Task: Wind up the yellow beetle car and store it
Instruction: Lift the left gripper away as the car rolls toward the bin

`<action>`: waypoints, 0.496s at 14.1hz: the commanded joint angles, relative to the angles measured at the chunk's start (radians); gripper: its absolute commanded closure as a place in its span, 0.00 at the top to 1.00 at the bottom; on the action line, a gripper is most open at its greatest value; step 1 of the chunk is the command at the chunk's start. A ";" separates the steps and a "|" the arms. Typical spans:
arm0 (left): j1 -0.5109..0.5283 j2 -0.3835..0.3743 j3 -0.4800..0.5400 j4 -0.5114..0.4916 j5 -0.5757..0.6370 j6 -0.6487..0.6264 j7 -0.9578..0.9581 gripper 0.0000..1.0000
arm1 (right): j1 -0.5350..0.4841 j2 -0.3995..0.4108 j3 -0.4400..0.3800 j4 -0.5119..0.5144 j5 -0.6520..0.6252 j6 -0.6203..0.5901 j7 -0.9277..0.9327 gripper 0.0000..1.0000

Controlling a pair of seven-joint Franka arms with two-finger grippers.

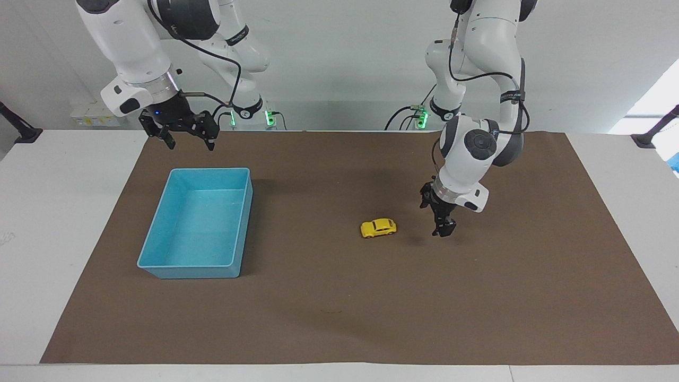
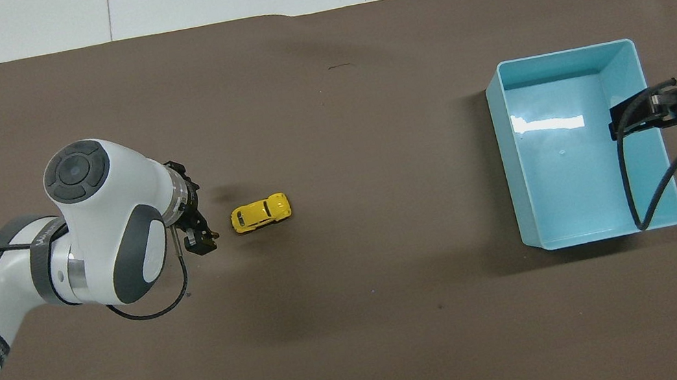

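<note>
The yellow beetle car [image 1: 378, 228] [image 2: 260, 213] stands on its wheels on the brown mat, free of both grippers. My left gripper [image 1: 439, 223] [image 2: 200, 232] hangs open just above the mat, a short gap from the car on the side toward the left arm's end of the table. Nothing is between its fingers. A light blue bin [image 1: 185, 273] [image 2: 514, 187] sits toward the right arm's end of the table. My right gripper [image 1: 186, 140] [image 2: 629, 121] waits open in the air over the bin's end nearer the robots.
The brown mat [image 1: 339, 318] covers most of the white table. Bare mat lies between the car and the bin, and the bin has nothing in it. A small dark mark [image 2: 341, 66] lies on the mat farther from the robots.
</note>
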 commanded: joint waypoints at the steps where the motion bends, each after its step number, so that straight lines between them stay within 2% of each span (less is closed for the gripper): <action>1: 0.010 -0.013 0.000 0.020 0.014 -0.024 0.012 1.00 | -0.016 -0.016 0.006 -0.018 0.024 0.015 -0.018 1.00; 7: 0.023 -0.021 0.005 0.083 0.014 -0.069 0.185 1.00 | -0.016 -0.016 0.006 -0.018 0.022 0.015 -0.018 1.00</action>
